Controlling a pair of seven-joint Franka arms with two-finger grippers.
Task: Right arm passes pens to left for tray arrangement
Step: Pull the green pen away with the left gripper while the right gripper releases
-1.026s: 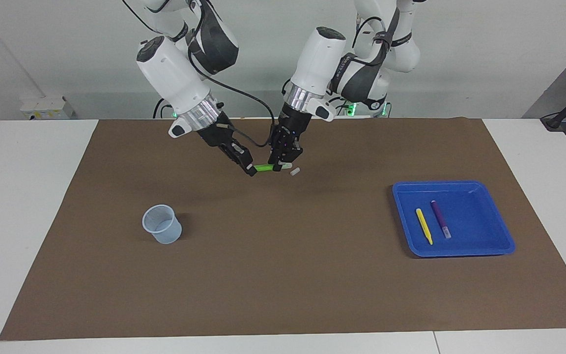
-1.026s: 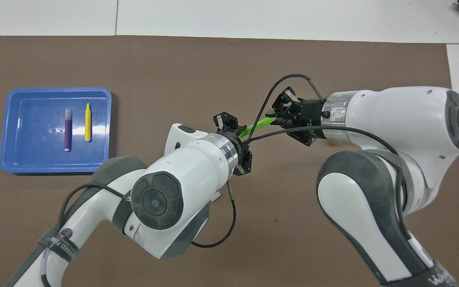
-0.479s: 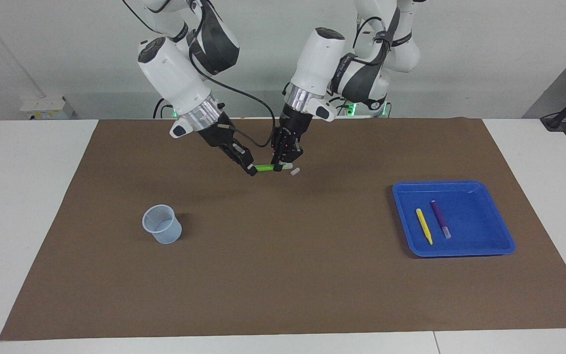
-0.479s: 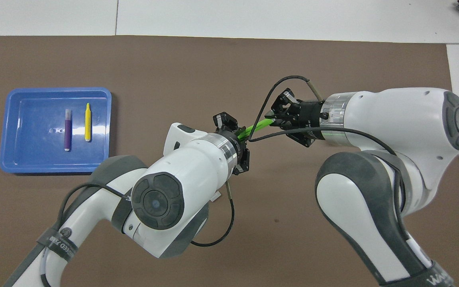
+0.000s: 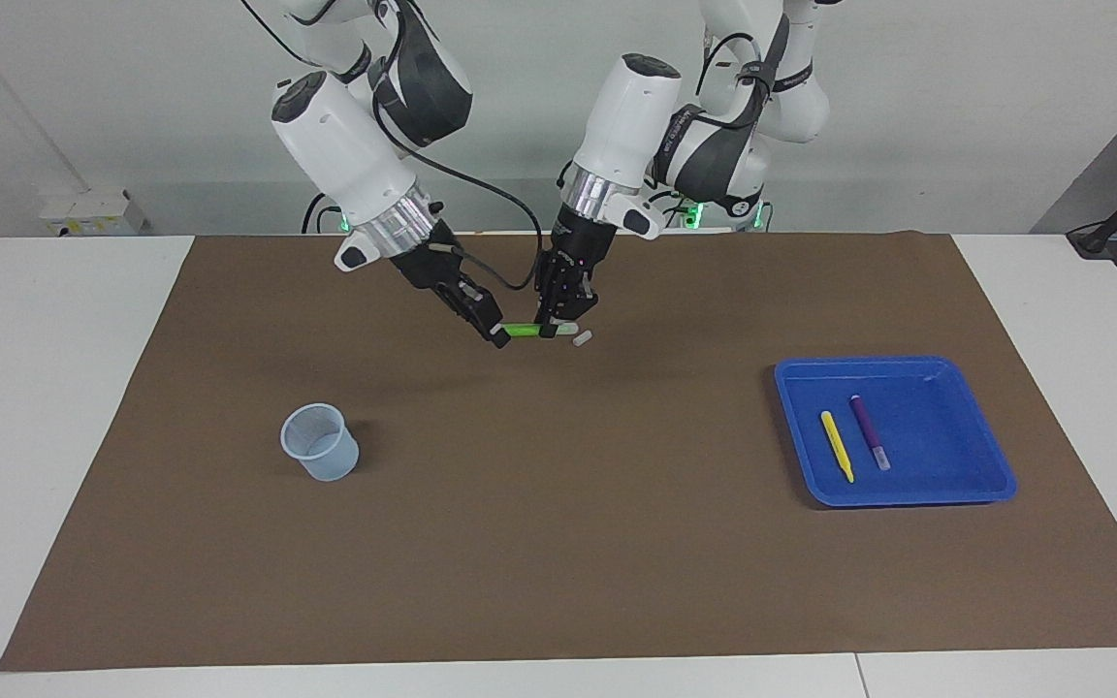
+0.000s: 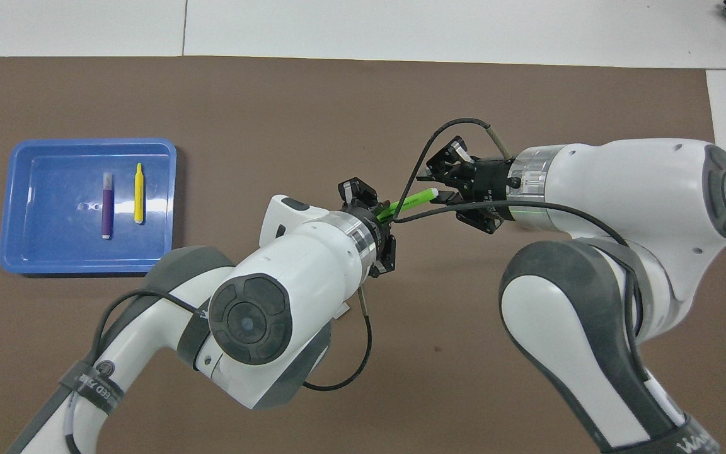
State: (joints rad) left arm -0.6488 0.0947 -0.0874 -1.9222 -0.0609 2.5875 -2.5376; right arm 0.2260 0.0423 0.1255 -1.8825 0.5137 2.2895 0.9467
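You have the white counter [image 5: 54, 407] with its brown mat [image 5: 558, 543] spread across it, and both arms lean in over the mat's middle, toward the robots' edge. The blue tray [image 5: 995, 475] sits flat on the mat toward the left arm's end of the counter, and in it the yellow pen [image 5: 837, 446] and the purple pen [image 5: 869, 431] lie side by side without touching. Toward the right arm's end stands a small translucent cup [image 5: 320, 443], upright and well apart from everything else. Your left gripper [image 5: 549, 332] points down and is clamped tight on one end of the green pen [image 5: 523, 331], which hangs level well above the mat. Your right gripper [image 5: 495, 336] comes in slantwise at the pen's other end; in the overhead view its fingers [image 6: 440, 197] stand slightly apart around the whitish tip, so it no longer seems to pinch the pen, though you cannot be sure there is no contact. A tiny white stub [image 5: 582, 338] lies on the mat below the left gripper, toward the tray.
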